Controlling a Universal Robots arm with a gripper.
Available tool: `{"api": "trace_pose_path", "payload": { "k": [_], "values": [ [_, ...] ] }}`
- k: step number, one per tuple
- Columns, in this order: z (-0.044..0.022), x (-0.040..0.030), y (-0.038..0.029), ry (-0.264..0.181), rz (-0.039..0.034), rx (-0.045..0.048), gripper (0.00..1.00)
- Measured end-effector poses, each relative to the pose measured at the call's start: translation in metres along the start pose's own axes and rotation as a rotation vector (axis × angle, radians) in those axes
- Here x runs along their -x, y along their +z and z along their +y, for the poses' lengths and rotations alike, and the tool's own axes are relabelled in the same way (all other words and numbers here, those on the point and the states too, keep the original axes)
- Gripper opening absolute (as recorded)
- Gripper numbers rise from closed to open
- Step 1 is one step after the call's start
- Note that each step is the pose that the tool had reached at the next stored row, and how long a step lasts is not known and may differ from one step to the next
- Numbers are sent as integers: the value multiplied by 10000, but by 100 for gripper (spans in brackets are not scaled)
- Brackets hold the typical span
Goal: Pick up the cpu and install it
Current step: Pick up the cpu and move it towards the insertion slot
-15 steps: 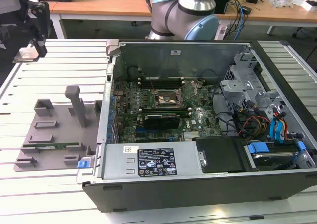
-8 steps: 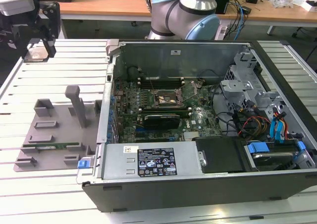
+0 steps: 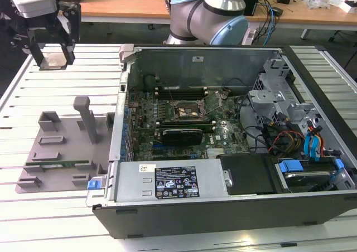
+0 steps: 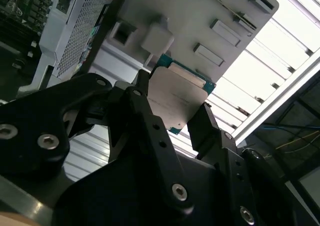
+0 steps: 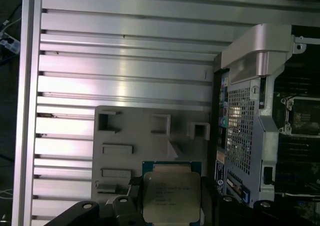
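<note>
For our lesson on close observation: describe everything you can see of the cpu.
The cpu is a small flat square chip: a silver-grey metal lid with faint print, on a thin green board showing at its edges. The black gripper clamps two opposite sides in its jaws, holding it in the air over the slatted table, apart from the grey tray and outside the computer case.

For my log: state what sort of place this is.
Probably a robotics lab: an open black computer case lies on a slatted aluminium table, a black gripper holds the silver square cpu, wooden desks behind.
</note>
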State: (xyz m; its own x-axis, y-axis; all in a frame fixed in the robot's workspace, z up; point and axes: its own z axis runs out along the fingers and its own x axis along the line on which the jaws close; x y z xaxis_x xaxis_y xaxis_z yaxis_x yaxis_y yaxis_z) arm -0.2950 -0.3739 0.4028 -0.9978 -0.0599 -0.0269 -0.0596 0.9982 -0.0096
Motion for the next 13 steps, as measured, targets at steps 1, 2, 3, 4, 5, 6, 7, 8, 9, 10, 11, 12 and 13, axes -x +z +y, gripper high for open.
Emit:
{"api": "trace_pose_path", "payload": {
  "k": [1,2,3,4,5,6,7,8,9,10,11,12,13],
  "values": [
    [-1,18,0,0,1,-2,55],
    [-2,33,1,0,1,-3,55],
    [-3,49,1,0,1,-3,55],
    [-5,83,2,0,1,-4,55],
    [-8,138,3,0,2,-5,55],
    [-9,158,4,0,2,-5,55],
    [-10,175,5,0,0,-5,55],
    [-12,201,6,0,1,-6,55],
    [-14,232,6,-1,1,-7,55],
    [-20,334,9,0,2,-10,55],
    [-26,442,12,0,1,-13,55],
    [-28,463,12,0,2,-14,55],
    [-28,476,13,-1,2,-14,55]
  ]
}}
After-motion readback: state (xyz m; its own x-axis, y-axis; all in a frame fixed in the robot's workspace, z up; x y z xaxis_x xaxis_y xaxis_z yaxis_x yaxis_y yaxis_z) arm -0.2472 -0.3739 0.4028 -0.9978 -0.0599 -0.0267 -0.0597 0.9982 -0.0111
